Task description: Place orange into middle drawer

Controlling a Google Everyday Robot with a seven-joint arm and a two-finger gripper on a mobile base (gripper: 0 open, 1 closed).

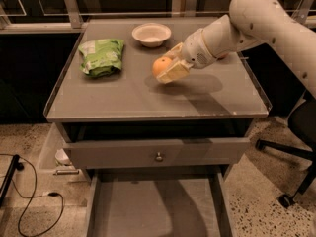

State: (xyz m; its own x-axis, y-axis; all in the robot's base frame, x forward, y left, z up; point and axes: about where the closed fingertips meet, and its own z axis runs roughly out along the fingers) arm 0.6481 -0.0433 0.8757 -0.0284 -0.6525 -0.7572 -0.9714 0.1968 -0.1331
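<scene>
The orange (161, 65) is held in my gripper (170, 69) just above the grey table top (123, 100), right of its middle. The cream fingers (174, 72) close around the fruit from the right and from below, and a shadow lies on the table under them. The middle drawer (153, 209) stands pulled out at the bottom of the view, in front of the cabinet, with a bare flat grey floor and low side walls. It lies well below and in front of the gripper.
A green bag (101, 56) lies at the table's left and a white bowl (151, 34) at the back. A reddish thing (223, 57) peeks out behind my arm. The upper drawer front with its knob (158, 156) is slightly out. An office chair (296, 132) stands right and cables (29, 201) lie left.
</scene>
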